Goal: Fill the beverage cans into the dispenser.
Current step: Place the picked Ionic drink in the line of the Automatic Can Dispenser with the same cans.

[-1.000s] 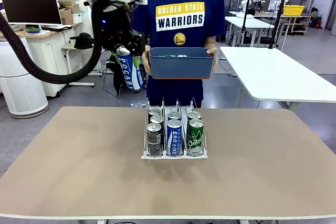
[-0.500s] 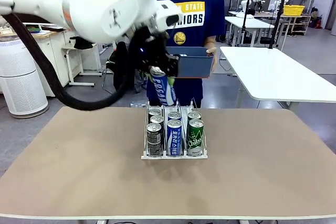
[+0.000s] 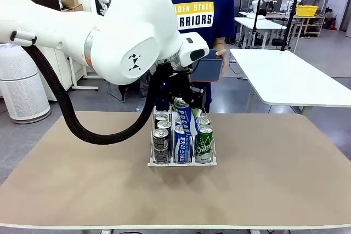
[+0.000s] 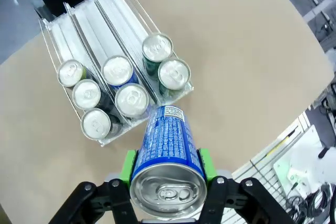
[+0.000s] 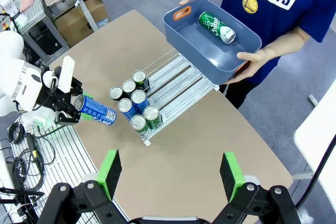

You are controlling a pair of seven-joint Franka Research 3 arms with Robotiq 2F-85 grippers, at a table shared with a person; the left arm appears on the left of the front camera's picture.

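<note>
**Held item.** The left fingers (image 4: 127,167) are clamped on opposite sides of a blue-and-white can (image 4: 167,153), with the green pads bearing on its wall towards the silver-topped end. In the front view the can hangs tilted at frame centre, just above the dispenser (image 3: 182,163).

**Dispenser.** It has a white base, thin wire dividers and a low front lip, and sits mid-worktop (image 3: 82,184). It holds seven upright cans (image 4: 86,94): three dark, two blue, two green.

**Right fingers** (image 5: 109,174). They are spread apart and empty, high over the worktop.

**Remaining stock.** At the upper right of the right wrist view, a person holds a blue-grey bin (image 5: 210,56) with one green can (image 5: 217,27) lying in it.

**Handling judgement.** The cans are smooth, thin-walled metal cylinders, probably slick. They would be stiff and fairly heavy if full, and liable to dent under a hard squeeze. A grip across the side wall looks soundest.
</note>
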